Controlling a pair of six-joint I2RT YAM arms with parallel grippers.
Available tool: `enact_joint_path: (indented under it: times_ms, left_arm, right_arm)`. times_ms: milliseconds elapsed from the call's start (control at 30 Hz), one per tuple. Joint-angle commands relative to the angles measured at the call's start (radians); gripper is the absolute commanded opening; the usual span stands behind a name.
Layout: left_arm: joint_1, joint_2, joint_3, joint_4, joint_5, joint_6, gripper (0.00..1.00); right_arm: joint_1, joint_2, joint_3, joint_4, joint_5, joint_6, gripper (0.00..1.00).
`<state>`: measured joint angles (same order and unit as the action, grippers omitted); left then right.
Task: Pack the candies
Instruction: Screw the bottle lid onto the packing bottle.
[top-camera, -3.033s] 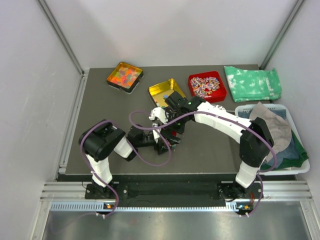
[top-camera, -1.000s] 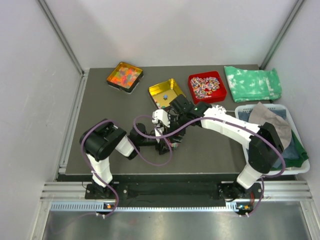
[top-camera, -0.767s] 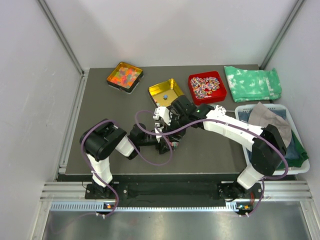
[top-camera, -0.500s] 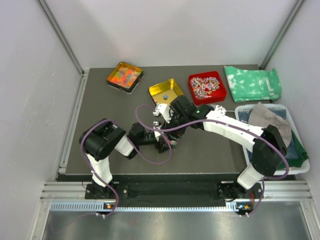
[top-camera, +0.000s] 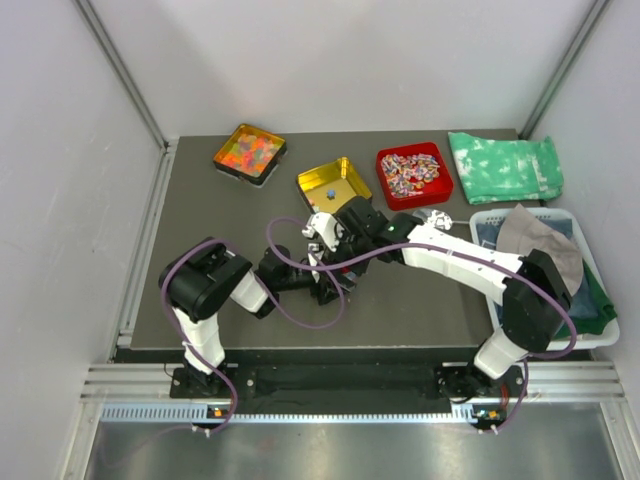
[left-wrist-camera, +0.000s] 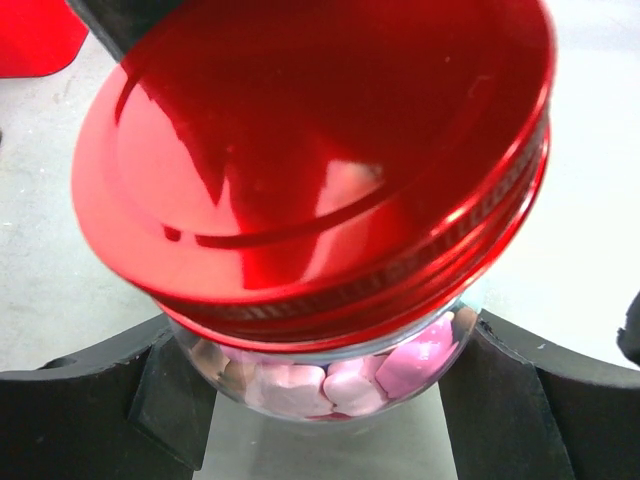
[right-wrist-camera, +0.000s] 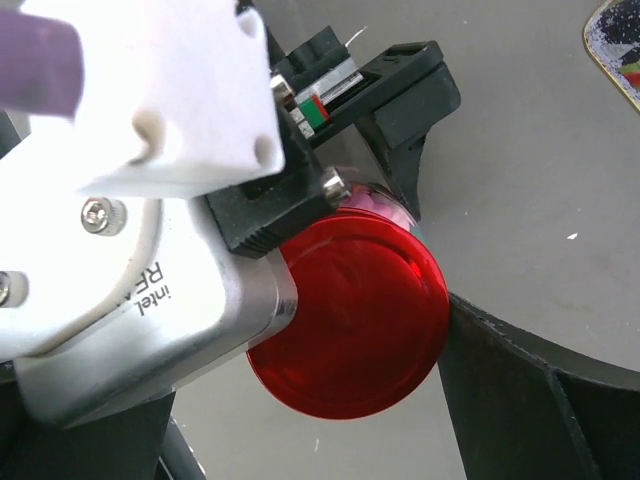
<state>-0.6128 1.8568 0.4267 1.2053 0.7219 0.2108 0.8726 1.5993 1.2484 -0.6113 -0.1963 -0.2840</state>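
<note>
My left gripper (left-wrist-camera: 325, 400) is shut on a glass jar (left-wrist-camera: 250, 375) holding pink candies (left-wrist-camera: 400, 365); its fingers (left-wrist-camera: 100, 400) press the glass on both sides. A shiny red lid (left-wrist-camera: 320, 150) sits on the jar, slightly tilted. Directly above it, my right gripper (right-wrist-camera: 320, 400) is open, with the red lid (right-wrist-camera: 360, 320) between its spread fingers. From above, the right gripper (top-camera: 340, 255) hides the jar, with the left gripper (top-camera: 322, 290) under it at mid-table. A few small coloured candies (top-camera: 328, 190) lie in the yellow tray (top-camera: 345, 166).
A black tray of orange gummy sweets (top-camera: 249, 152) stands at the back left. A red tray of striped wrapped sweets (top-camera: 413, 172) is beside the yellow one. A green cloth (top-camera: 505, 166) lies at the back right. A white basket (top-camera: 600, 335) of cloths is on the right.
My right gripper's jaws have spread apart off the red lid, which stays on the jar. The left gripper has held the jar still.
</note>
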Motion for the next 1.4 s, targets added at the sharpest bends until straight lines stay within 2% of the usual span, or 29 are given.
enact_joint_path:
  times_ms: [0, 167, 400, 767, 1367]
  left_arm:
    - [-0.011, -0.008, 0.015, -0.020, -0.026, 0.025, 0.79]
    - [-0.011, -0.008, 0.015, -0.021, -0.024, 0.025, 0.79]
    - [-0.011, -0.007, 0.020, -0.029, -0.022, 0.025, 0.79]
    - [-0.011, -0.005, 0.023, -0.038, -0.022, 0.025, 0.79]
    - [-0.011, -0.005, 0.026, -0.044, -0.018, 0.025, 0.79]
  right_arm:
    - [0.022, -0.016, 0.037, 0.033, -0.057, -0.033, 0.99]
    - [0.019, -0.035, 0.026, 0.004, -0.057, -0.076, 0.99]
    - [-0.020, -0.056, 0.071, -0.080, -0.172, -0.142, 0.99]
    - [-0.067, -0.030, 0.071, -0.162, -0.233, -0.299, 0.99]
    - [-0.161, -0.024, 0.125, -0.200, -0.333, -0.271, 0.99]
